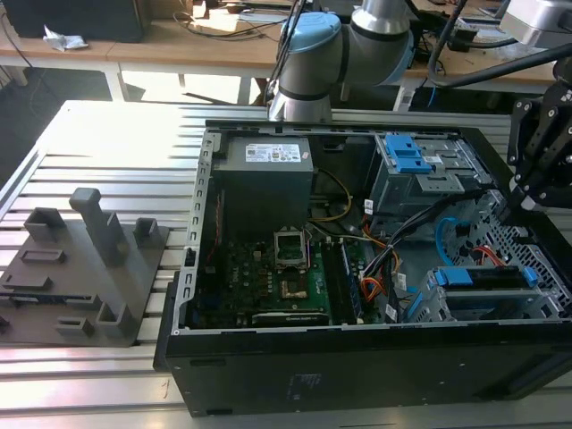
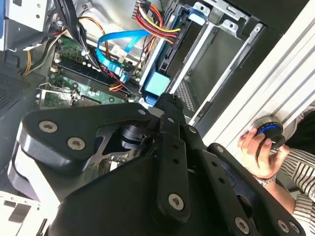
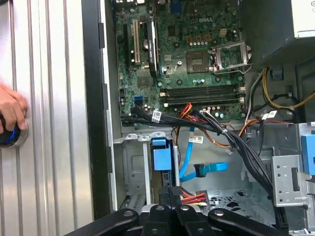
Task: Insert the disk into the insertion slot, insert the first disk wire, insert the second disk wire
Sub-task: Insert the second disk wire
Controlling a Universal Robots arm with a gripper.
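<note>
The disk [image 3: 161, 157] sits inside the insertion slot [image 3: 133, 167], the light-blue second disk wire [image 3: 214, 167] curves just beside that slot, and the gripper [image 3: 172, 191] hangs close to the slot with its jaws drawn together.

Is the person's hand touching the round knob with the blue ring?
Touching. In the second wrist view the hand closes around the knob; the first wrist view also shows it resting over the knob.
</note>
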